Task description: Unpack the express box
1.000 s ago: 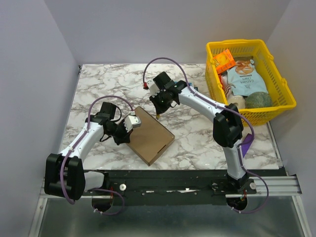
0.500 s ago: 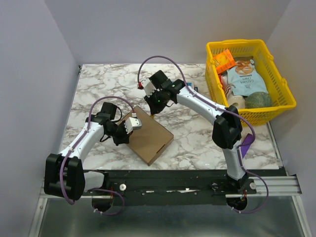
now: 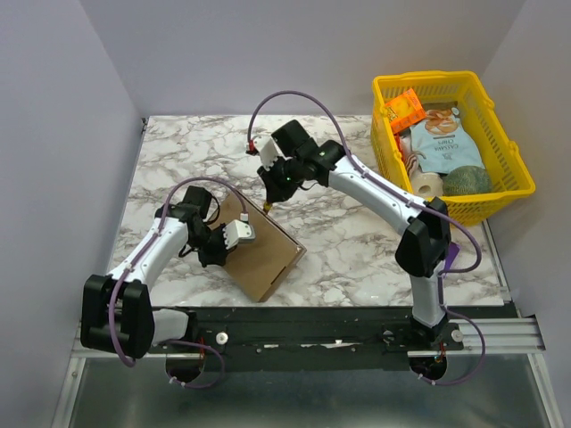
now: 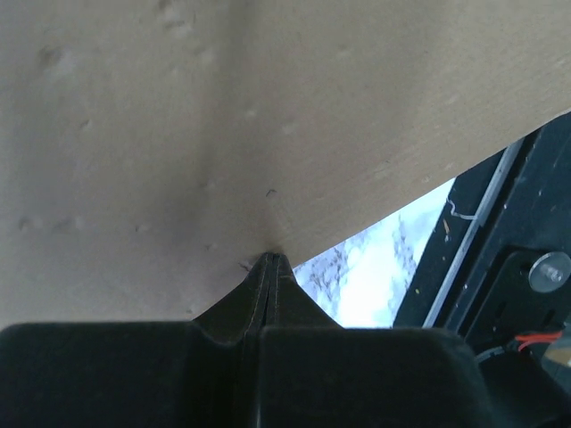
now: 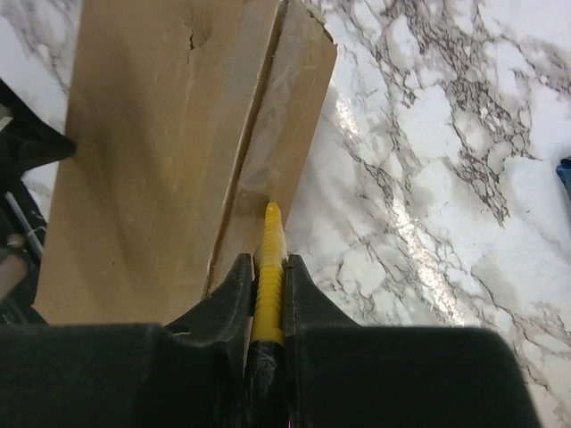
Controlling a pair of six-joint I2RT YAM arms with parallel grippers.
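The express box point(image 3: 268, 257) is a flat brown cardboard mailer lying closed at the near left of the marble table. My left gripper point(image 3: 228, 242) is shut, its tips point(image 4: 270, 259) pressed against the box's cardboard face point(image 4: 223, 134) with nothing between them. My right gripper point(image 3: 272, 194) is shut on a yellow ribbed stick tool point(image 5: 268, 267) at the box's far right edge. The tool's tip touches the seam between the box's top panel point(image 5: 152, 152) and its side flap point(image 5: 290, 116). What is inside the box is hidden.
A yellow plastic basket point(image 3: 515, 172) holding snack bags and other items stands at the back right. A blue object point(image 5: 566, 175) shows at the right edge of the right wrist view. A purple item point(image 3: 449, 257) lies by the right arm's base. The black rail point(image 4: 500, 232) runs along the near edge.
My right gripper has carried the yellow tool leftward along the box's far right edge. The box has turned and slid a little toward the near left under my left gripper.
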